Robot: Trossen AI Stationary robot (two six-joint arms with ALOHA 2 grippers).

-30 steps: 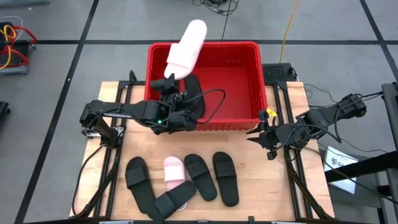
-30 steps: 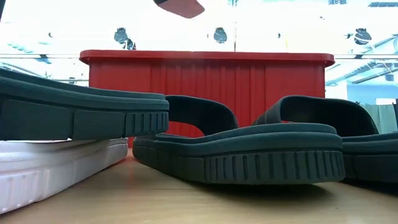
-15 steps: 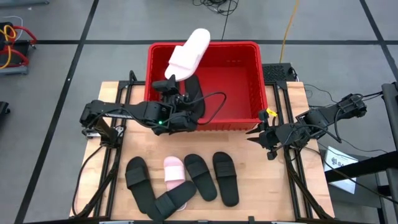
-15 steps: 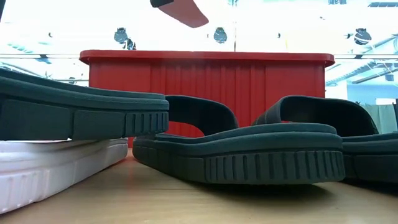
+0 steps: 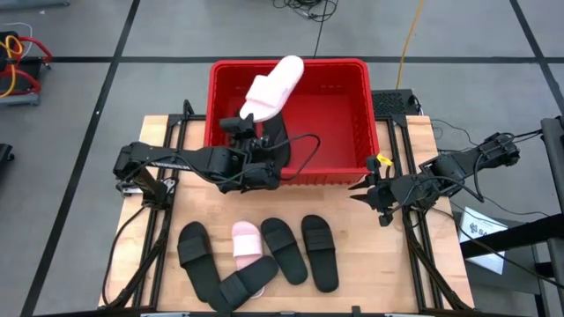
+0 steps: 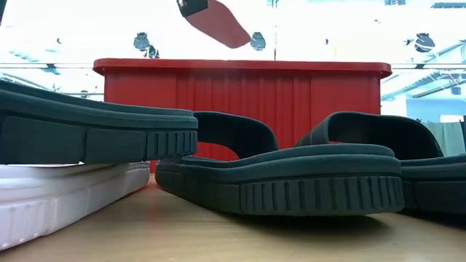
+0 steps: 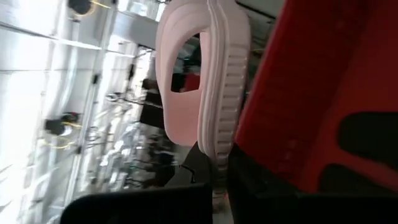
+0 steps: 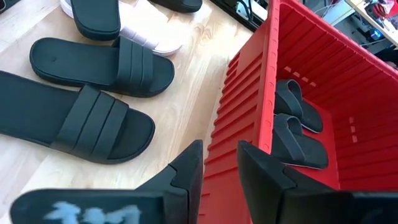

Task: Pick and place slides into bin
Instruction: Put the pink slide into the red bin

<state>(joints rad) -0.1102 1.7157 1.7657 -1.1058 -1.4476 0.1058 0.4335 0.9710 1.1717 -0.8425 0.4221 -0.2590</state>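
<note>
Clamped shut on the toe end of a light pink slide [image 5: 273, 84], the left gripper [image 5: 244, 119] holds it tilted up over the bin [image 5: 357, 66] (heel toward the bin's far side). Two black slides [image 8: 298, 124] already lie inside the bin. On the table [image 5: 397, 273] in front of the bin lie four black slides [image 5: 319, 252] and a second pink slide [image 5: 248, 244]. Beside the bin's right front corner waits the right gripper [image 5: 368, 187], fingers partly apart, holding nothing.

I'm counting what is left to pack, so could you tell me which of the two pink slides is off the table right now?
The pink slide gripped by the left end effector above the red bin; the other pink slide lies among black ones.
</note>
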